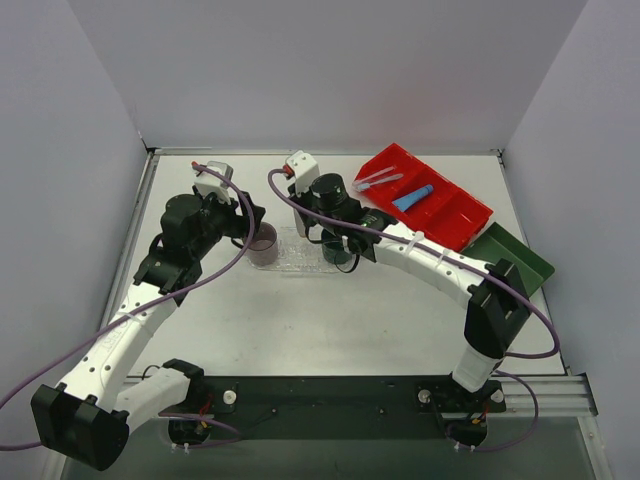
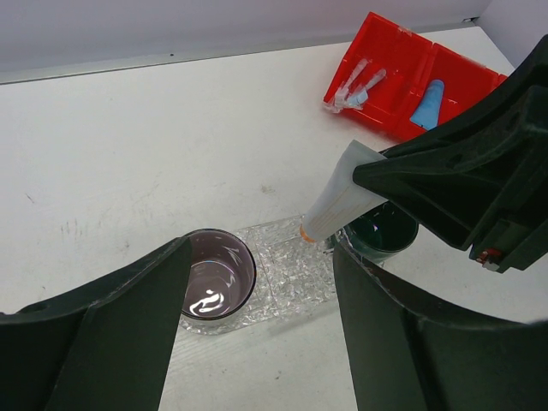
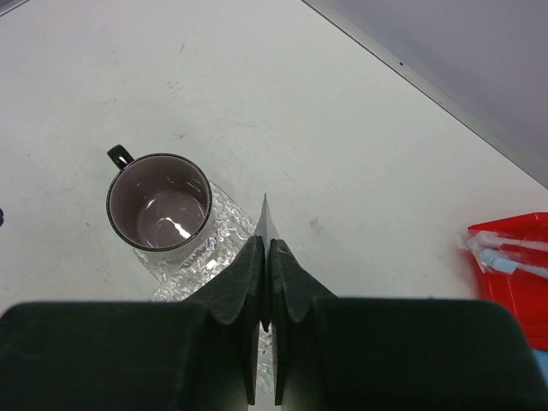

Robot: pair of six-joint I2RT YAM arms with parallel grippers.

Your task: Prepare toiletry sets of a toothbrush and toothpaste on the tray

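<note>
Left wrist view: left gripper point(image 2: 261, 257) has its jaws spread wide with nothing between them, hovering by the translucent mauve cup point(image 2: 214, 274), which stands on one end of the clear glittery rectangular plastic tray point(image 2: 295, 265). Right gripper point(image 3: 265, 250) is pinched tight on the flat crimped end of the white wedge-shaped toothpaste tube point(image 2: 336, 195). Tube is tilted, orange cap end down, over the tray between the cup and the dark green mug point(image 2: 383, 231); whether cap touches tray, cannot tell. Blue wedge-shaped tube point(image 2: 426, 104) and pale toothbrushes in clear wrapping point(image 2: 355, 84) lie in separate compartments of the red compartmented plastic bin point(image 2: 402, 51), well apart from the tray
</note>
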